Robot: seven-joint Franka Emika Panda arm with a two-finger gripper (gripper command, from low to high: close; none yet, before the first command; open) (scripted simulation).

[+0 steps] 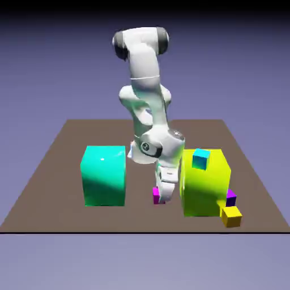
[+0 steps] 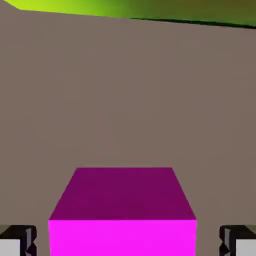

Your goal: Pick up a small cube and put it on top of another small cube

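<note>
The small magenta cube (image 2: 122,237) is placed on the desk (image 1: 51,218), between the large teal block (image 1: 105,177) and the large yellow-green block (image 1: 204,190), nearer to the yellow-green one. It is located directly below the end effector (image 2: 128,241), and in the hand view it is seen between the two fingertips. On both sides a gap is left, so the end effector is open and nothing is gripped.

The coming move is judged to depend on this relation: the cube lies within the closing line, slightly nearer to the fingertip at the hand view's left. Only a closing of the fingers seems to be needed, and by it the cube may be pushed a little before both sides are touched.

As for its direction, the cube's near upper edge is seen parallel to the line between the fingertips, so two flat side faces are presented to them. No long axis can be named, because the shape appears equal-sided. No turning of the wrist is judged necessary.
</note>
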